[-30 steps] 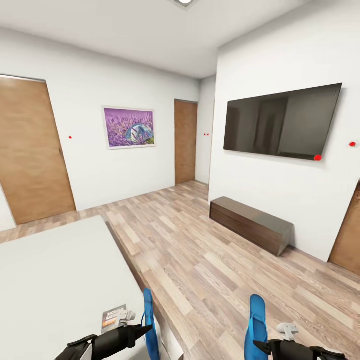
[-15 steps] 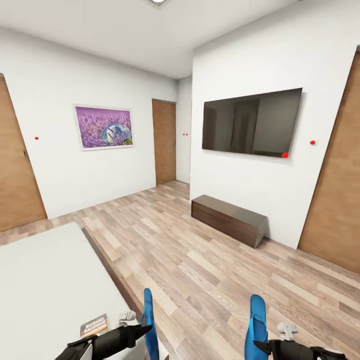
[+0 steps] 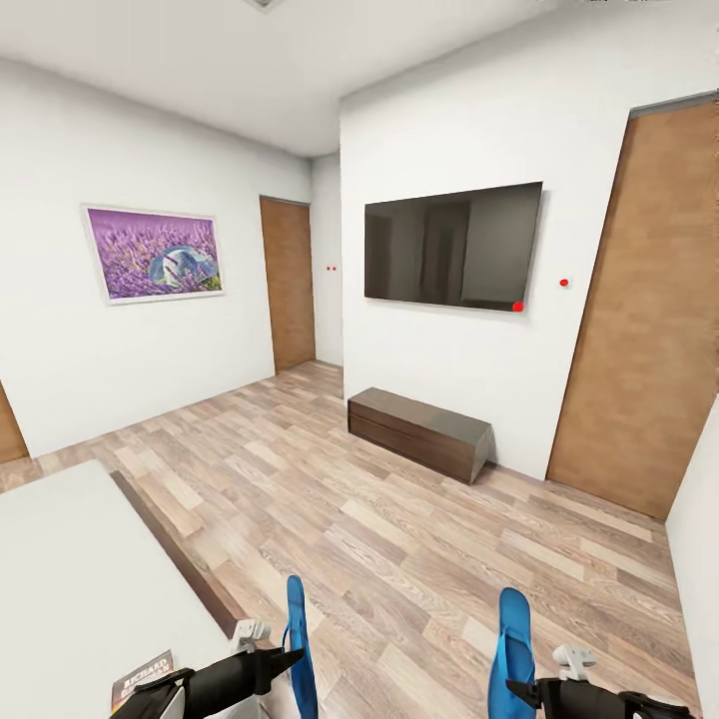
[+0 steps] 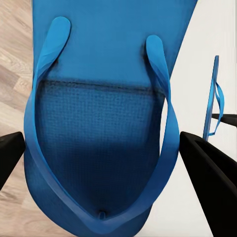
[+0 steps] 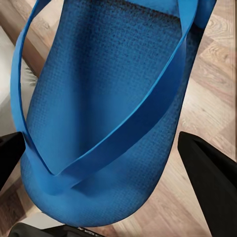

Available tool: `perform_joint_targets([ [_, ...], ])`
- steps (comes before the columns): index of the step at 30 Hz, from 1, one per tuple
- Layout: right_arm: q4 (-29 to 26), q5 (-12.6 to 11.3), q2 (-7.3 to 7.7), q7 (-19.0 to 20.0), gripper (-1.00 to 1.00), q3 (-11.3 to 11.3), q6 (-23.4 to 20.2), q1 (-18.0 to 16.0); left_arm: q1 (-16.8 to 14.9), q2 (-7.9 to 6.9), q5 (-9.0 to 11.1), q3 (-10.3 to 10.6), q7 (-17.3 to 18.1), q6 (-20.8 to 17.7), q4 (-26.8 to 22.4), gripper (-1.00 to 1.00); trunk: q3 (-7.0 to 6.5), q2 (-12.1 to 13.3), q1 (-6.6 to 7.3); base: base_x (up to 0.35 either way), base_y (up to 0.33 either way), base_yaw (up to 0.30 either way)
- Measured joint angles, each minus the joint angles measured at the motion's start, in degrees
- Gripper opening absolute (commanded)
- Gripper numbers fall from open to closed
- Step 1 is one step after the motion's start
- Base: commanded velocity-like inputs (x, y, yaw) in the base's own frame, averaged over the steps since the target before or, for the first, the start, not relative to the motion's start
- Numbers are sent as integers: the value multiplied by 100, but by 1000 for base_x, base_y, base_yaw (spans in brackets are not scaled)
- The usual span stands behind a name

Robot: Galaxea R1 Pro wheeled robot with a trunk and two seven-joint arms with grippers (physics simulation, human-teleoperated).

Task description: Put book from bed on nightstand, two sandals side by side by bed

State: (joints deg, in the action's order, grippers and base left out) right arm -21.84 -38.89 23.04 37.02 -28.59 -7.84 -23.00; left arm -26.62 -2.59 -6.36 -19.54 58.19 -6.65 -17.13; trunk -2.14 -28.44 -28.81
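Observation:
My left gripper [image 3: 283, 659] is shut on one blue sandal [image 3: 298, 644], held upright on edge above the floor beside the bed [image 3: 70, 589]. The right gripper [image 3: 521, 687] is shut on the other sandal [image 3: 514, 644], also upright. In the left wrist view a sandal's strapped sole [image 4: 98, 123] sits between black fingers [image 4: 212, 177], with the other sandal [image 4: 213, 98] edge-on beyond. The right wrist view has its sandal [image 5: 113, 113] between the fingers [image 5: 212, 173]. The book [image 3: 142, 677] lies on the grey mattress near its corner. The nightstand is out of view.
Wood-plank floor [image 3: 399, 539] stretches ahead. A low dark-brown bench [image 3: 419, 431] stands under a wall-mounted TV [image 3: 451, 245]. A wooden door [image 3: 639, 320] is at the right, another door [image 3: 290, 282] at the back, and a purple picture [image 3: 155, 252] hangs on the left wall.
The camera has turned right, so the bed, book, picture and TV slide left in view and a door appears at the right. Both grippers still hold their sandals the same way.

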Motion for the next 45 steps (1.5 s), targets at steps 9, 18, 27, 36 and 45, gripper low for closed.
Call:
perform_joint_targets([
  [9, 17, 5, -6, -11, -100, -5, 0, -1, 1, -1, 1, 0, 1, -1, -1, -100, 0, 0, 0, 0, 0, -22],
  [18, 11, 4, -6, -11, -100, 2, 0, -1, 1, -1, 1, 0, 1, 0, -1, -100, 0, 0, 0, 0, 0, 0],
  [27, 8, 4, -5, 0, -100, 3, 0, 1, -1, 0, 0, 0, 0, 0, 1, -100, 0, 0, 0, 0, 0, -112],
  [36, 8, 3, -5, 5, -100, 1, 0, 1, -1, 0, -1, 1, -1, 1, 1, -100, 0, 0, 0, 0, 0, -274],
  [45, 9, 5, -5, 2, -100, -1, 0, 0, 0, 0, 0, 0, 0, 0, 0, -100, 1, 0, 0, 0, 0, -240],
])
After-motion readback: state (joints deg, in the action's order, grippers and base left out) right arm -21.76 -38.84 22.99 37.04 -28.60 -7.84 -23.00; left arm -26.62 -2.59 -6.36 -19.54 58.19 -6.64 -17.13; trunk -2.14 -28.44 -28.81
